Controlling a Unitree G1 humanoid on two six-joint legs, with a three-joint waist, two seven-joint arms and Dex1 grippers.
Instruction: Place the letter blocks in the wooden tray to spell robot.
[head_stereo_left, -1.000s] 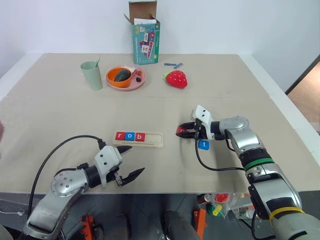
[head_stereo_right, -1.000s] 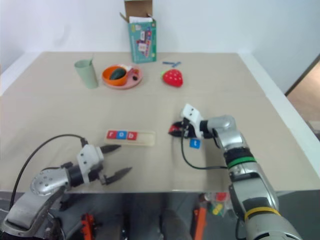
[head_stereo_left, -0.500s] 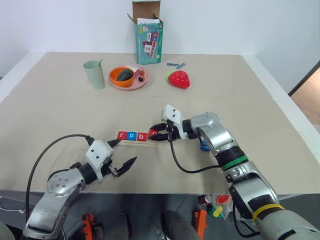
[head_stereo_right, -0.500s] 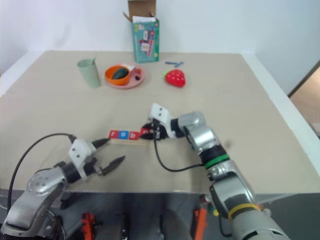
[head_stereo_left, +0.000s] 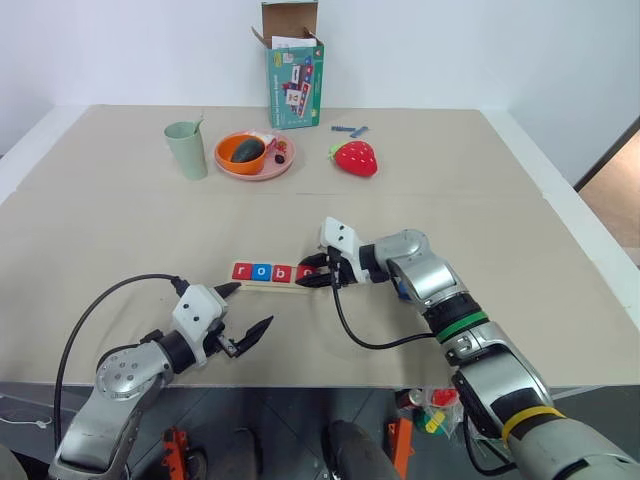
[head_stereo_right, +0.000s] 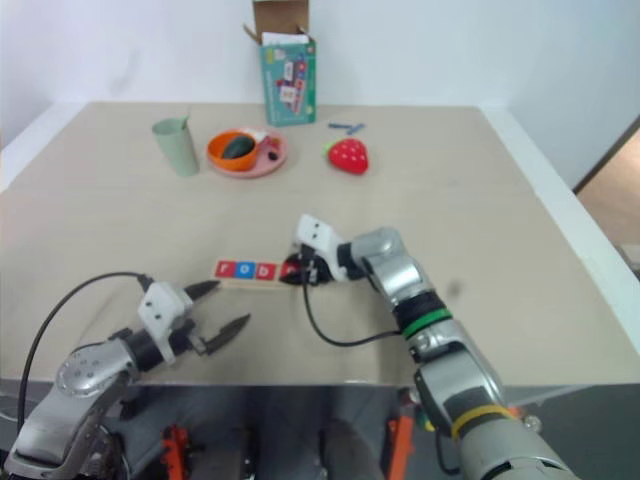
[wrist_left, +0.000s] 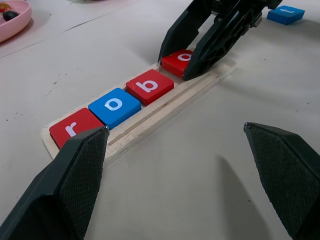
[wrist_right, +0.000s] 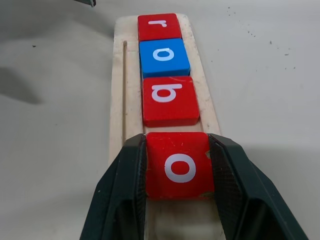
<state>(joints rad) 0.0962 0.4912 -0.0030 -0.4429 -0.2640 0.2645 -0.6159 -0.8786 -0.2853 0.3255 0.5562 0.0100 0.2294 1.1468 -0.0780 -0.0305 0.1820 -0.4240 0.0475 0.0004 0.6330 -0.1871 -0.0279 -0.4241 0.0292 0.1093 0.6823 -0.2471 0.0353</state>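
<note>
My right pincer clenches the red o mid-frame over the tray, behind b, continuing the word; left pincer stays released.

Tabletop: beige, matte, with a faint crease across its width | Rear wall: plain white, evenly lit | Far right: wooden floor beyond a dark edge
</note>
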